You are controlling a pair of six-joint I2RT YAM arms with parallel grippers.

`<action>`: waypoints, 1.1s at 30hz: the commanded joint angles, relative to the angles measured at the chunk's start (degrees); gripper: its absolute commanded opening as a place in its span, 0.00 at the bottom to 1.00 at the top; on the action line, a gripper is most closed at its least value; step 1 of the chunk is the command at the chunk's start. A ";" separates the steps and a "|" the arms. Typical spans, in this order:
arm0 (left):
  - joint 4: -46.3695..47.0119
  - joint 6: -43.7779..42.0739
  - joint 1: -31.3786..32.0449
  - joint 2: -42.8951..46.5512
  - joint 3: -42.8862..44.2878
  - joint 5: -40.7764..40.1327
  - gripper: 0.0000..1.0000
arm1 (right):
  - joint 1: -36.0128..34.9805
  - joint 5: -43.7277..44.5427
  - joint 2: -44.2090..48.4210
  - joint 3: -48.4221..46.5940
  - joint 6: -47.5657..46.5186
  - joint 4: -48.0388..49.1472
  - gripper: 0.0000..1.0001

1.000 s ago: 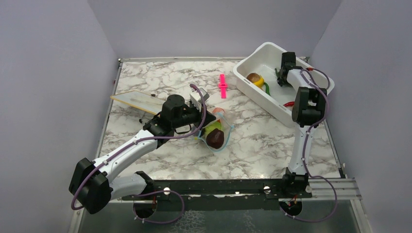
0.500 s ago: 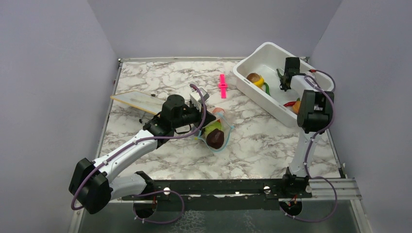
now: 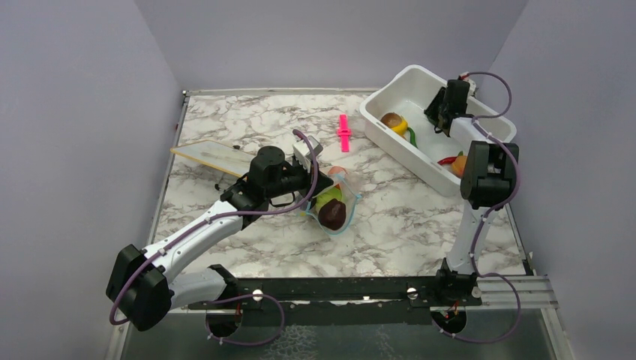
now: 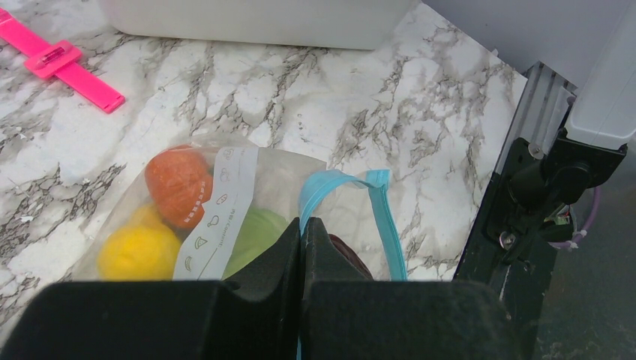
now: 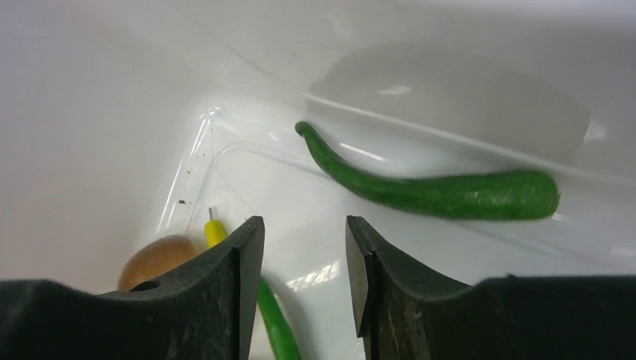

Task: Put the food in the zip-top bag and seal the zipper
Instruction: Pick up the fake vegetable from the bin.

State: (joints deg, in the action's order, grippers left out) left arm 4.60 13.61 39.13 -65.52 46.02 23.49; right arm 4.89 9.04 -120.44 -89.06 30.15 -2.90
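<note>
Zip-top bag [image 4: 281, 176] with food [image 4: 178, 184] inside is laid left of white tub [image 3: 405, 154]; zipper [image 4: 391, 236] is pinched by left gripper [image 4: 301, 234]. Right gripper [image 5: 304, 247] is held parted, empty, inside the tub near a green pepper [image 5: 442, 193].

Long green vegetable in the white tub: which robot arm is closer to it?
Right. The right gripper hangs open in the white tub, the green vegetable just beyond its fingertips. The left gripper is across the table, shut on the zip-top bag.

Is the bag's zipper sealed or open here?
Open: in the left wrist view the zipper spreads into a loop, and the left fingers pinch one side of it.
</note>
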 commanded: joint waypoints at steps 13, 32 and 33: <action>0.80 0.28 0.24 -0.45 -0.66 -0.90 0.00 | 0.30 -7.30 -6.82 -8.70 -42.29 -4.25 0.67; 0.40 -0.16 0.24 -2.72 -0.34 -1.40 0.00 | 0.56 -11.50 -18.52 -23.77 -48.16 -14.26 0.76; 0.39 -0.08 0.24 -2.77 -0.30 -1.36 0.00 | 0.56 -11.43 -18.59 -23.75 -48.27 -14.32 0.74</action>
State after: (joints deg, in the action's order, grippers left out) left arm 4.58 13.58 39.13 -67.83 46.02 22.98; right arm 4.99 -0.60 -137.14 -110.65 -16.64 -14.20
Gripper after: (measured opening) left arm 0.014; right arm 0.761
